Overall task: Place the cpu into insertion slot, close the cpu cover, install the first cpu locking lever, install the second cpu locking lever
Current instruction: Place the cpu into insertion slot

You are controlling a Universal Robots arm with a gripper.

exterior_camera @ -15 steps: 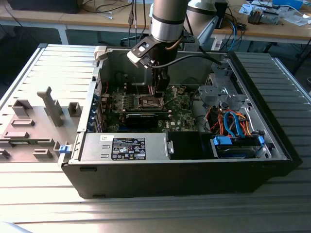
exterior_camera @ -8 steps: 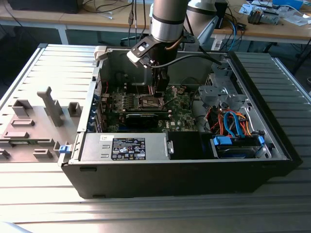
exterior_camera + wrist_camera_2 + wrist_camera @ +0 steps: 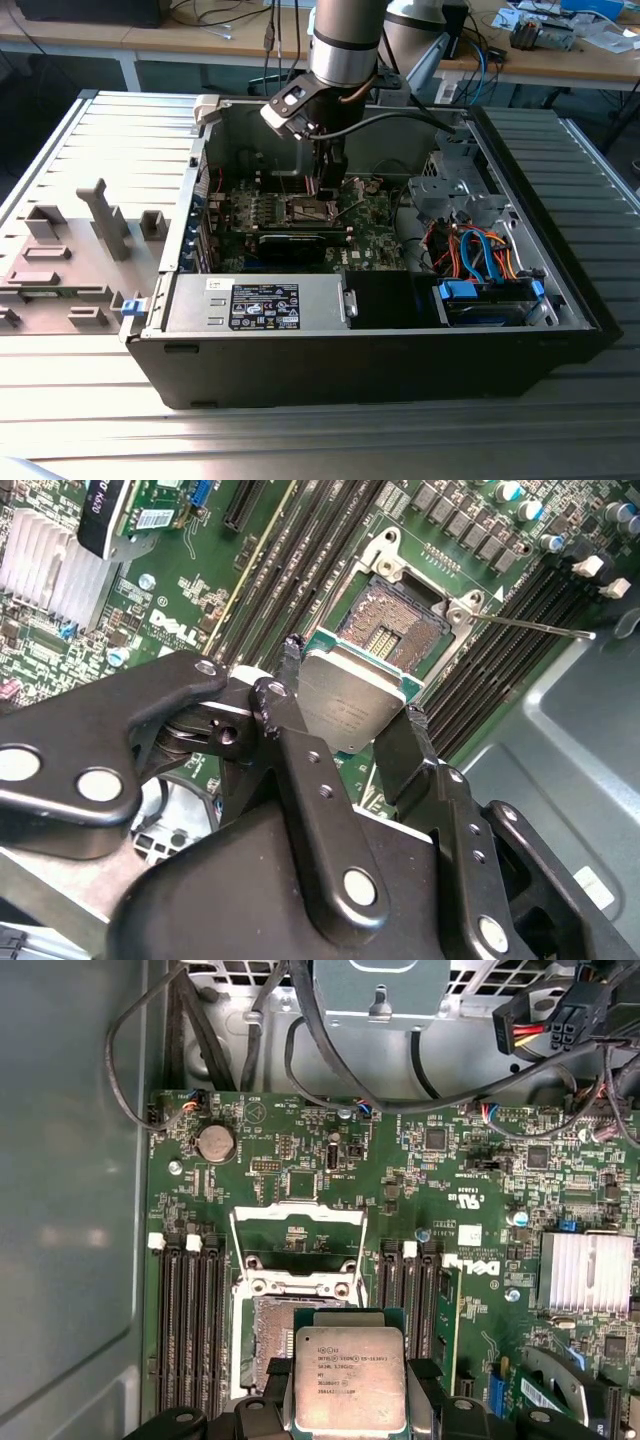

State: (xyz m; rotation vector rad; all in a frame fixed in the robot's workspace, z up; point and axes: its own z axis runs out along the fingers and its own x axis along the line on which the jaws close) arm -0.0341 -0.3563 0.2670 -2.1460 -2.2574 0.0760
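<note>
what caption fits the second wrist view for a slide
Gripper holds the cpu at the open insertion slot.

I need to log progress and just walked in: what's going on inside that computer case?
The arm's gripper holds the cpu between its fingers, inside the open computer case, just over the insertion slot on the motherboard. The chip is not seated: the slot's dark centre shows bare. The cpu cover stands swung open at the slot's edge.

Electronics lab: open computer case (image 3: 380, 360) on metal table (image 3: 300, 440), cable-strewn workbenches (image 3: 200, 42).
</note>
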